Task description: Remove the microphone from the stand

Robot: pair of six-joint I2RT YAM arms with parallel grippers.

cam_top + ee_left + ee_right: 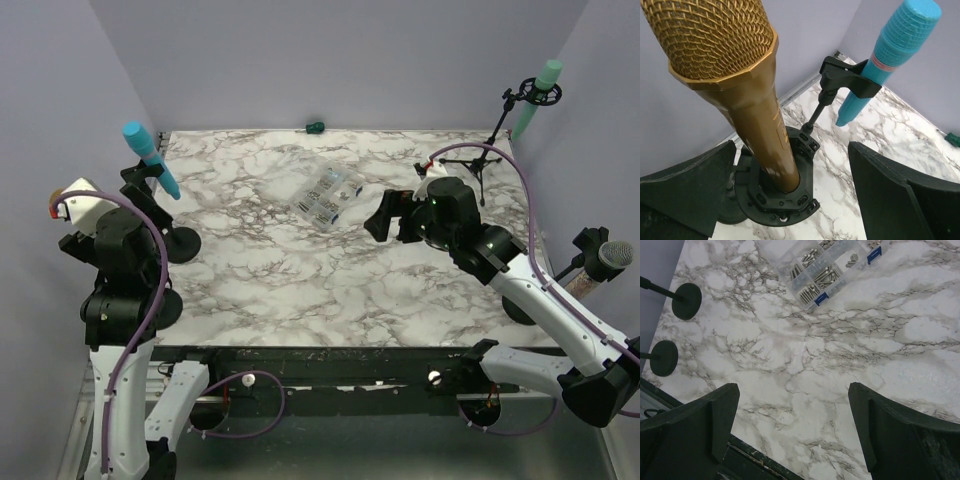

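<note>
A gold microphone (735, 75) with a mesh head stands upright in a black holder (782, 200) at the table's left edge. My left gripper (792, 147) is open, and the lower body of the gold microphone sits between its fingers without either finger touching it. Just beyond, a blue microphone (890, 60) leans in a black clip (845, 80); it also shows as the blue microphone (152, 158) from above. My right gripper (794, 387) hangs open over bare marble, holding nothing. In the top view, my left arm hides the gold microphone.
A clear box of screws (328, 195) lies mid-table. A mint green microphone (540, 92) sits on a tripod at the back right, and a grey one (612, 257) at the right edge. Round stand bases (687, 300) (664, 357) stand on the left. A green screwdriver (314, 126) lies by the back wall.
</note>
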